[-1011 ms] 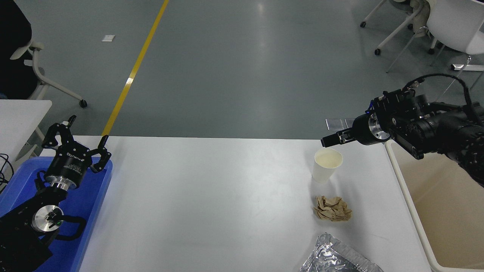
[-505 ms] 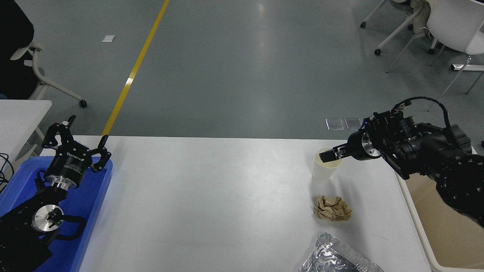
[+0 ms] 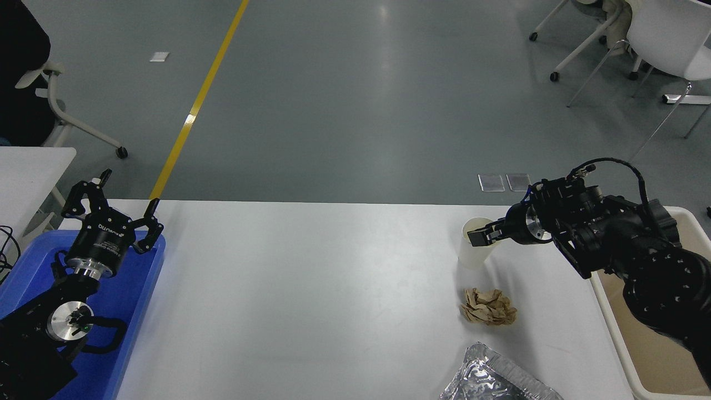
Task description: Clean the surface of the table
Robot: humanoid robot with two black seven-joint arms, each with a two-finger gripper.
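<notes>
— Lettering first: can we read anything?

— We see white print on the body of the left gripper [image 3: 111, 197], upside down to us and too small to spell out with confidence. The paper cup [image 3: 475, 249] is plain white, and nothing else we see carries writing.

— What is hidden or cut off?

— We lose the lower part of the crumpled foil [image 3: 494, 379] at the bottom edge, and the beige bin [image 3: 627, 355] runs off the right and bottom sides, partly behind the right arm. The blue tray [image 3: 136, 294] under the left arm is mostly covered by that arm. We cannot see into the cup, since the right gripper [image 3: 479, 235] sits across its mouth.

— And the grippers?

— The left one is parked at the lower left over the blue tray, its fingers spread wide. The right one reaches in from the right with its fingertips at the cup's rim; from this angle the tips look close together, but we cannot tell whether they are pinching the rim or just resting at it.

— Where is the table surface [image 3: 311, 289]?

— It fills the lower middle between tray and bin, below the right gripper, which hovers over its far right part. The cup stands upright on it, with a brown paper wad [image 3: 487, 307] just nearer us and the foil nearer still
</notes>
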